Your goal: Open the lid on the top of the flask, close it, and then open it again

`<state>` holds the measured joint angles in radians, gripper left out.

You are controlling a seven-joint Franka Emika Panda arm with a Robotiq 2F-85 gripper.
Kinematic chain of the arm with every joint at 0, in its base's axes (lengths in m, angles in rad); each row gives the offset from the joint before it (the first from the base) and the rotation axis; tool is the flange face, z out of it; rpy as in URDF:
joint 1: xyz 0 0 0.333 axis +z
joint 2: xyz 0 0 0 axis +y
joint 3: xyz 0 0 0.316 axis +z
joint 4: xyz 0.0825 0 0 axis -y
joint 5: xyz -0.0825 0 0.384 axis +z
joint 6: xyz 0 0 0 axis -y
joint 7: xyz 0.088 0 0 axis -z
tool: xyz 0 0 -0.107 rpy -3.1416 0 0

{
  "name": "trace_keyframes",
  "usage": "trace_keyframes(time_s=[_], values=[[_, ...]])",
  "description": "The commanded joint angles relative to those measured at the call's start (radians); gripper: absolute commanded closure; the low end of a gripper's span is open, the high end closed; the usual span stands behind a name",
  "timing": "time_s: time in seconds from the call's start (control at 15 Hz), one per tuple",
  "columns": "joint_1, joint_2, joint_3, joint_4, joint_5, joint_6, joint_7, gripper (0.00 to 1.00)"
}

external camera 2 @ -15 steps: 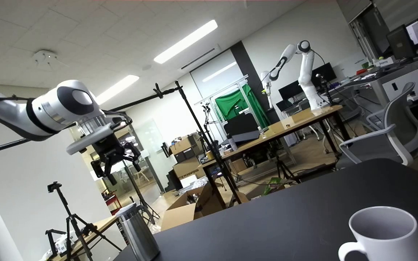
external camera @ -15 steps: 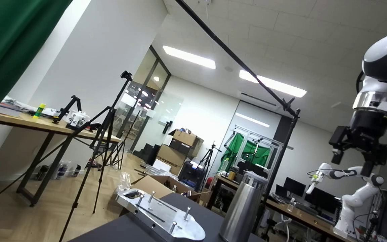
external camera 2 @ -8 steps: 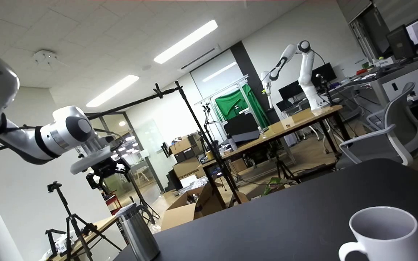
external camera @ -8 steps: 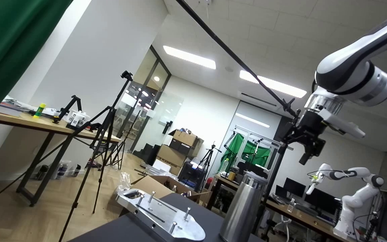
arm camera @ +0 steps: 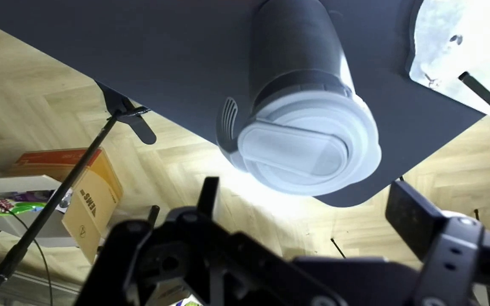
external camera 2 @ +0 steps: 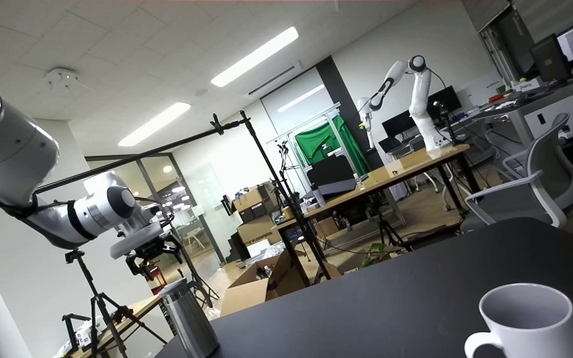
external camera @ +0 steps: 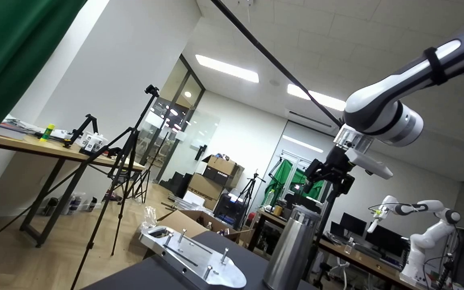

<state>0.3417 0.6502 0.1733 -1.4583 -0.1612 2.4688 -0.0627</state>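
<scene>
In an exterior view, a black tripod (external camera: 133, 133) stands at the left. Then comes a silver plate (external camera: 199, 255) with 4 upright bolts (external camera: 225, 256), lying on the dark table (external camera: 241, 253). The flask (external camera: 289, 253) stands upright near it — also on the table — with its lid (external camera: 307, 210) seated on top. Above and right of the lid, apart from it, hangs the gripper (external camera: 319, 190), its 2 jaws spread wide.

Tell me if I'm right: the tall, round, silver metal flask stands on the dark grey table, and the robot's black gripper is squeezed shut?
Not quite: the black gripper is open, not squeezed shut; the wrist view shows its fingers wide apart. The tall, round, silver metal flask does stand on the dark grey table.
</scene>
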Motion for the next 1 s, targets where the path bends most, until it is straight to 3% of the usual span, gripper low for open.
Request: trace_keyframes(time_s=[0.0, 0.27, 0.67, 0.93], values=[[0.038, 0.071, -0.034, 0.118, -0.039, -0.025, 0.017, 0.25], [0.052, 0.101, -0.041, 0.175, -0.044, -0.045, 0.011, 0.55], [0.057, 0.121, -0.026, 0.267, -0.023, -0.304, -0.004, 0.95], [0.054, 0.146, -0.012, 0.319, -0.005, -0.375, -0.013, 1.00]])
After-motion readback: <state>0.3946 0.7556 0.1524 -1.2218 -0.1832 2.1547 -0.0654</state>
